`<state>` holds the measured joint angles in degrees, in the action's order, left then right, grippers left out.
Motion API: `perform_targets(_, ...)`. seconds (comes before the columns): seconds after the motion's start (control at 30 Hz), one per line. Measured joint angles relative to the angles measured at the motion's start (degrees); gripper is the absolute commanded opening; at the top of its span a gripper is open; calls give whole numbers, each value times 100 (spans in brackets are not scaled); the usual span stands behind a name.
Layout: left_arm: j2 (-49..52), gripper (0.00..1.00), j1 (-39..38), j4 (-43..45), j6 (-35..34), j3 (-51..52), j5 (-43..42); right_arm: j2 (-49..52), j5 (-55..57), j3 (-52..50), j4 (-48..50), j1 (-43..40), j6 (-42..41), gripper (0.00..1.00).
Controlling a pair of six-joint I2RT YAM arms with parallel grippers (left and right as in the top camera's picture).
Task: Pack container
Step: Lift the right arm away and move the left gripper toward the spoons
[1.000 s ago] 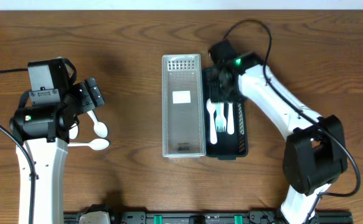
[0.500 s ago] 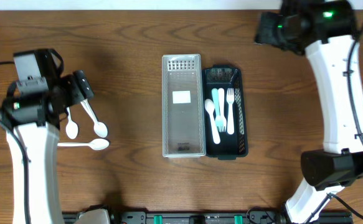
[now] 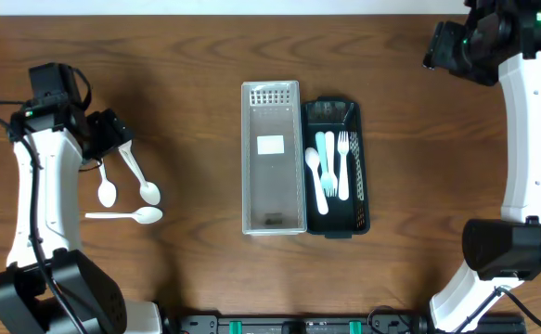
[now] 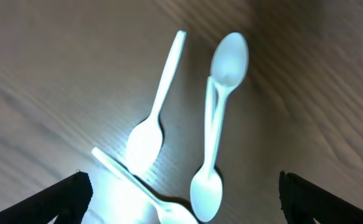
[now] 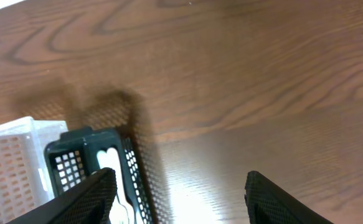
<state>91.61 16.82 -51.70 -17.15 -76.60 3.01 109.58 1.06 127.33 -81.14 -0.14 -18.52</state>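
Spoon pickup step. Noted left gripper [image 3: 112,137] wide open, empty, above four white spoons [image 3: 148,193] on table [image 3: 205,278], well left of black tray [image 3: 364,219] holding cutlery. Noted right gripper [image 5: 184,202] open, empty, far back-right. Next: lower, close on one handle.

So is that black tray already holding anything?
Not empty: the black tray holds a white spoon and white forks, lying lengthwise along it.
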Motion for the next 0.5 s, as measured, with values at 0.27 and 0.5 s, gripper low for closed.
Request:
perform_targets(0.27,0,98,192,-146,-450,55,-50,2,238,-46,55,-59,138,72)
perform_targets(0.5,208,98,433,48,-15,275,-120,2,367,-72,118,-61,179,72)
